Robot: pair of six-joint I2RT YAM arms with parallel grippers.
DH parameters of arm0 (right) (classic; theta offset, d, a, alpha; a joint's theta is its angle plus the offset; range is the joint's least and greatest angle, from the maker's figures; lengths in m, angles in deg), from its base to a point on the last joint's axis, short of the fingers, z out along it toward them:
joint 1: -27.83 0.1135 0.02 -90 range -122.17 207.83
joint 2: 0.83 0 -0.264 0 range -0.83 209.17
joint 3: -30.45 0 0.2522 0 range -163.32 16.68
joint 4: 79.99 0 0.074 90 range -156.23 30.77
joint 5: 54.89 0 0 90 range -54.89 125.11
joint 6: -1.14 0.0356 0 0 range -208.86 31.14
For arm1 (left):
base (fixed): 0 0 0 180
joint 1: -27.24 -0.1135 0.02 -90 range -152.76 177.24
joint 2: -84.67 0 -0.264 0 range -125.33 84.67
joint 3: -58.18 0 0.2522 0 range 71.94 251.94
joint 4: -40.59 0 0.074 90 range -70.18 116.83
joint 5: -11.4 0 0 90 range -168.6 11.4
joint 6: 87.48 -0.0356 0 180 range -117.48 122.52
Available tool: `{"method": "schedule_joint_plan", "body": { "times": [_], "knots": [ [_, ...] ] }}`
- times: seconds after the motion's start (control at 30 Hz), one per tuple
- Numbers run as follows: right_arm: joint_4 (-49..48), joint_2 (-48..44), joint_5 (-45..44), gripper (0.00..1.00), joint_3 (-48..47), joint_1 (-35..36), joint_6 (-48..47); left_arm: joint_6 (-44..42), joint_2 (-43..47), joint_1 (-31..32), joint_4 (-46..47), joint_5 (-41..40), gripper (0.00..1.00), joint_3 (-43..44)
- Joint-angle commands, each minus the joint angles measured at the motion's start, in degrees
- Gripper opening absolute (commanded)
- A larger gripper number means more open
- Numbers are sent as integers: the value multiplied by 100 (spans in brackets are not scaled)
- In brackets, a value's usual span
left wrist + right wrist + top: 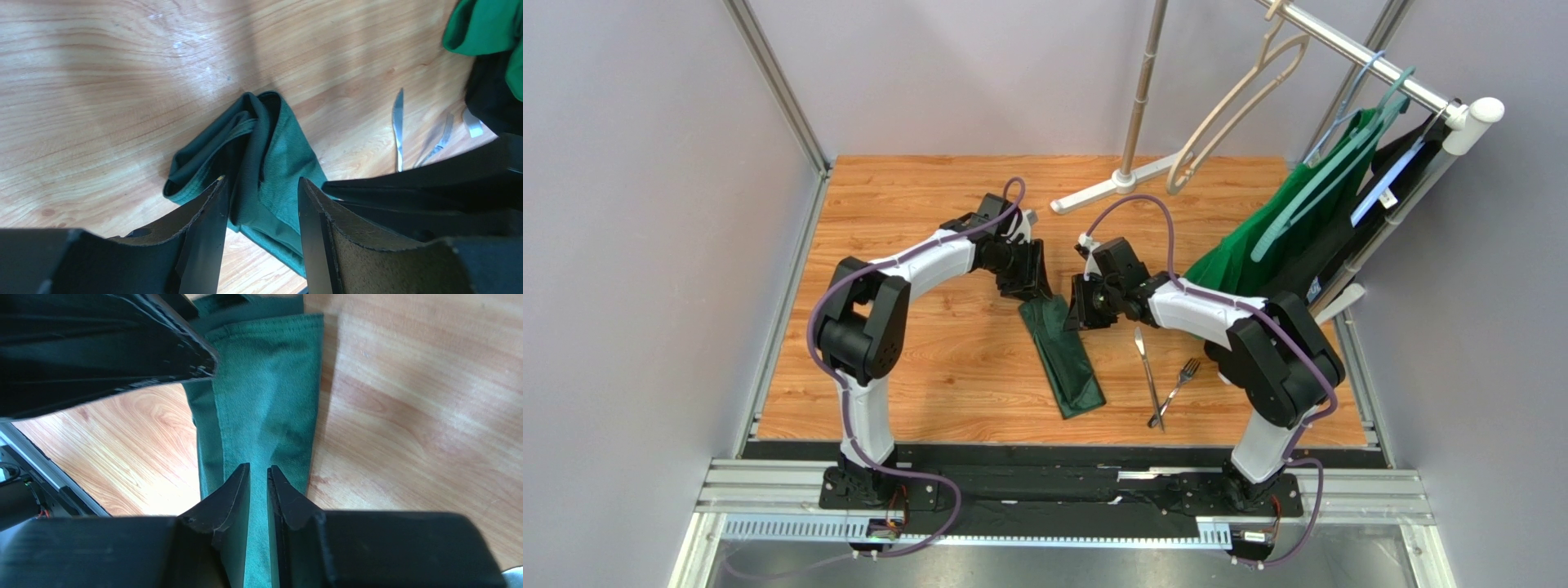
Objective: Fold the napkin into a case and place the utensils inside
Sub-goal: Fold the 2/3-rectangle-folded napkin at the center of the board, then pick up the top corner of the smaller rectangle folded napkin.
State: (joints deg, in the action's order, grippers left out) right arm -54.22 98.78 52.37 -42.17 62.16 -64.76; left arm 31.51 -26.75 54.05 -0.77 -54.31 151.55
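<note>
The dark green napkin point(1064, 358) lies folded into a narrow strip on the wooden table, its far end bunched and partly turned over point(258, 141). My left gripper point(1028, 288) is open, its jaws point(261, 180) straddling a raised fold at that far end. My right gripper point(1078, 309) is beside it on the strip; its fingers point(258, 468) are almost together with nothing between them, the green cloth point(270, 386) lying below. The utensils lie right of the strip: a knife point(1145, 358) and a fork point(1177, 387). Both also show in the left wrist view, the knife point(398, 125) left of the fork point(439, 142).
A clothes rack stands at the back right with a bright green garment point(1284, 227) on a teal hanger, an empty beige hanger point(1241, 104) and its white foot point(1112, 188). Grey walls close the left and right sides. The table's near edge runs by the arm bases.
</note>
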Motion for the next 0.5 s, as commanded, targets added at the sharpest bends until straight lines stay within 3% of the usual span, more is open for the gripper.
{"method": "schedule_joint_plan", "body": {
  "times": [0.0, 0.17, 0.33, 0.47],
  "knots": [
    [-489, 4, -20, 19, -91, 21, 113, -43, -56, 26, 35, -109, 54, 239],
    [-637, 330, 85, 21, -390, -14, 297, 54, 172, 26, 70, -232, 52, 81],
    [-858, 620, 216, 33, -698, -14, 464, 388, 989, -105, 578, -443, 47, -718],
    [-824, 874, 217, 36, -978, -5, 429, 440, 964, -228, 711, -93, 40, -895]
  ]
}}
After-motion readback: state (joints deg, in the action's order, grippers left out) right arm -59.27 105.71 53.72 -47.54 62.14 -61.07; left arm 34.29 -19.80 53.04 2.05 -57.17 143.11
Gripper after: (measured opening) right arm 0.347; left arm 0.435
